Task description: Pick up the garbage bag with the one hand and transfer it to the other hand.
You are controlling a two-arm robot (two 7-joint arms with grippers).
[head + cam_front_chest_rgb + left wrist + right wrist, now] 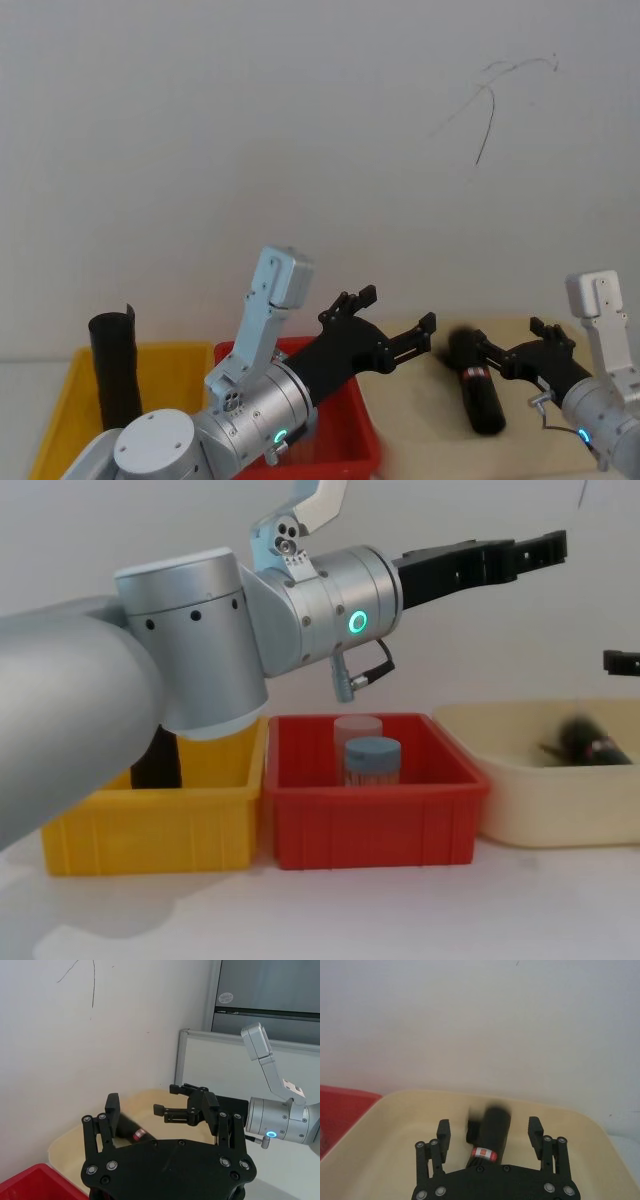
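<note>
The garbage bag [477, 385], a black roll with a red and white label band, shows blurred and tilted inside the cream tub [420, 410]. In the right wrist view the garbage bag [492, 1132] sits between and beyond the wide-apart fingers, touching neither. My right gripper [520, 345], on the blue-ringed arm, is open just right of the roll. My left gripper [397, 307], on the green-ringed arm, is open and empty over the tub's left end, pointing at the right gripper [167, 1100]. In the chest view the garbage bag [585, 742] lies low in the tub.
A red bin [375, 815] in the middle holds a clear container with a blue-grey lid [372, 755]. A yellow bin [60, 410] at the left holds a plain black roll [115, 370]. A white wall stands close behind the bins.
</note>
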